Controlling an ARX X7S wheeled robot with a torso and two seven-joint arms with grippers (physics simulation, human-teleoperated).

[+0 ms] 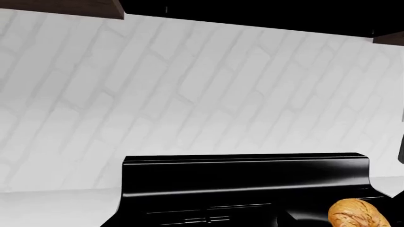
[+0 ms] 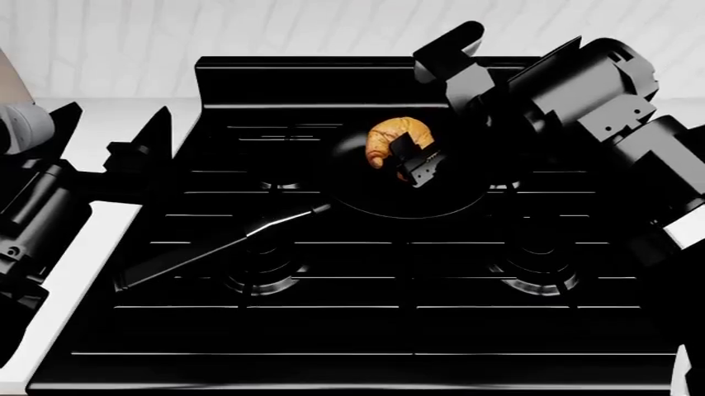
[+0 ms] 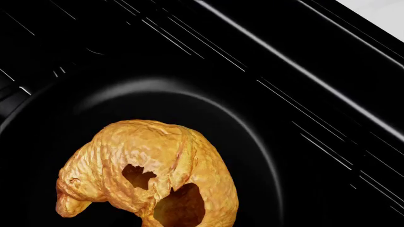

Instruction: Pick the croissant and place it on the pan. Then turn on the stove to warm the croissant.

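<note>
The golden-brown croissant is over the far left part of the round black pan, which sits on the black stove. My right gripper reaches down from the right and appears shut on the croissant's right side. The right wrist view shows the croissant close up above the pan's floor; the fingers do not show there. My left gripper is open and empty at the stove's far left corner. The left wrist view shows the croissant and the stove's back panel.
The pan's long handle points to the front left across the grates. White counter lies left of the stove. A white brick wall stands behind it, with dark cabinets above. The knobs are out of view.
</note>
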